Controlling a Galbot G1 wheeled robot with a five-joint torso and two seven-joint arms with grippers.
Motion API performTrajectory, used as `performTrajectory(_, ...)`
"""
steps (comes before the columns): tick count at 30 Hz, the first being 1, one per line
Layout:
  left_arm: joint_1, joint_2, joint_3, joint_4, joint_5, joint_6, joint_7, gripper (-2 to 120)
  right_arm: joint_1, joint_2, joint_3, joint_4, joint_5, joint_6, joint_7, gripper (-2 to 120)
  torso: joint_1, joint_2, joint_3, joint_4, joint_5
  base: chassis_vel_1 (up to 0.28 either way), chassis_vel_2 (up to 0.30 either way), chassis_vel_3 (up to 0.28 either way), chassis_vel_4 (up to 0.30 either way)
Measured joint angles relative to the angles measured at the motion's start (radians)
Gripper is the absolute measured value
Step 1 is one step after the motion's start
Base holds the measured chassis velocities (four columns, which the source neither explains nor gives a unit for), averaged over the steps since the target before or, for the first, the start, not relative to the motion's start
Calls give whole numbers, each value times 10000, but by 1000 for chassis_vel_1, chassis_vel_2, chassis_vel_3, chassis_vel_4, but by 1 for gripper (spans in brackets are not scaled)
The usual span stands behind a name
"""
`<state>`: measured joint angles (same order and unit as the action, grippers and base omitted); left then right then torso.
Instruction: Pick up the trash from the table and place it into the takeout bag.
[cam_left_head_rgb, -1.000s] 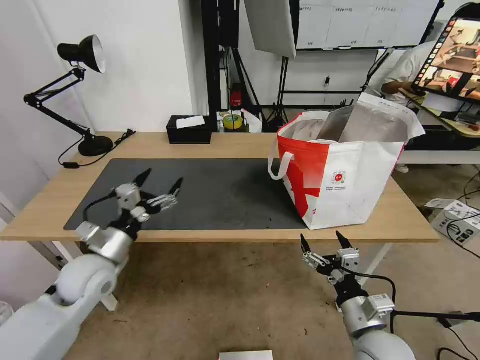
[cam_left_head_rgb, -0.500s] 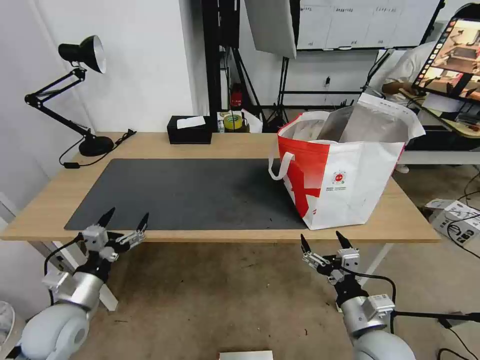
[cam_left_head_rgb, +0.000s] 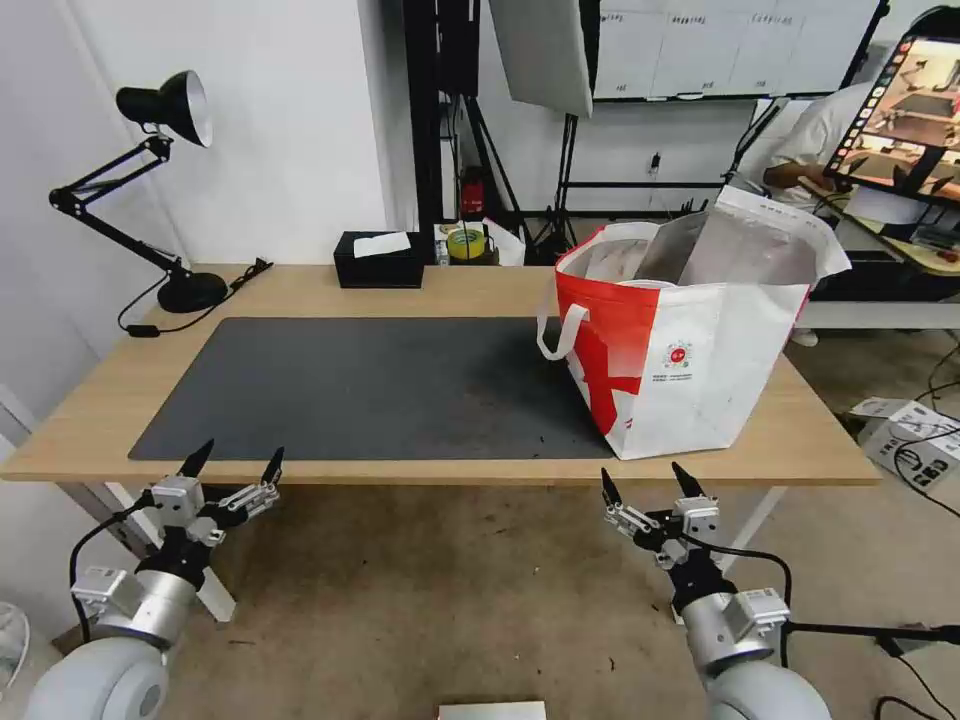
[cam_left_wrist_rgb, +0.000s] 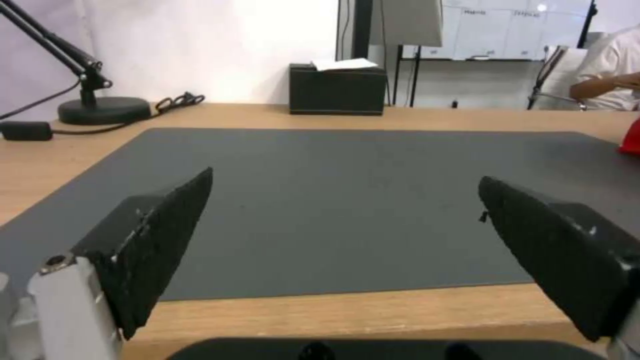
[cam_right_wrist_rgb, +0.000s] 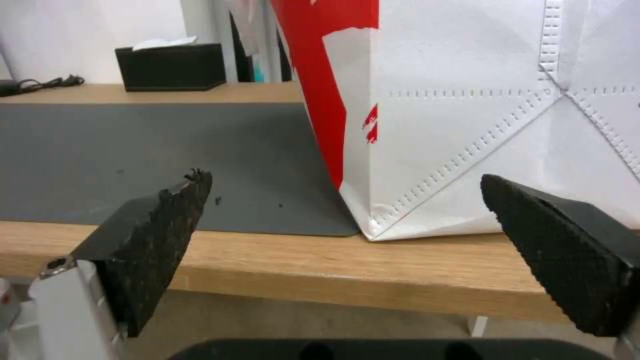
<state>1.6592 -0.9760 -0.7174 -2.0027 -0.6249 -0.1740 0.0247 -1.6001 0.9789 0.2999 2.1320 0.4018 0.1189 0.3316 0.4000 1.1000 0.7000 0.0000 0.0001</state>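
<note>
The takeout bag (cam_left_head_rgb: 690, 340) stands upright on the right end of the table (cam_left_head_rgb: 440, 290), its mouth open and foil lining showing; its red-and-white side (cam_right_wrist_rgb: 467, 100) shows close in the right wrist view. The trash is out of view; the dark grey mat (cam_left_head_rgb: 380, 385) lies bare. My left gripper (cam_left_head_rgb: 240, 452) hangs open just in front of the table's front edge at the left, facing the mat (cam_left_wrist_rgb: 347, 200); its own camera shows it as the left gripper (cam_left_wrist_rgb: 345, 177). My right gripper (cam_left_head_rgb: 642, 474) is open in front of the bag's near corner, in front of the table edge, seen from its wrist as the right gripper (cam_right_wrist_rgb: 345, 177).
A black tissue box (cam_left_head_rgb: 378, 260) sits at the table's back edge, and a black desk lamp (cam_left_head_rgb: 190, 290) stands at the back left with its cord trailing. A cardboard box (cam_left_head_rgb: 915, 440) lies on the floor at the right.
My left gripper has pulled back from above the mat's left part and come down in front of the table's front edge, staying open. The right gripper and the bag have not moved.
</note>
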Motion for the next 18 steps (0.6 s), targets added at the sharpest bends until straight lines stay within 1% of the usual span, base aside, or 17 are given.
performTrajectory(18, -28, 8, 20, -5, -27, 10, -15, 100, 0, 0, 0, 0, 0, 0, 0, 100, 0, 0, 0, 0, 0, 0, 0, 0, 0)
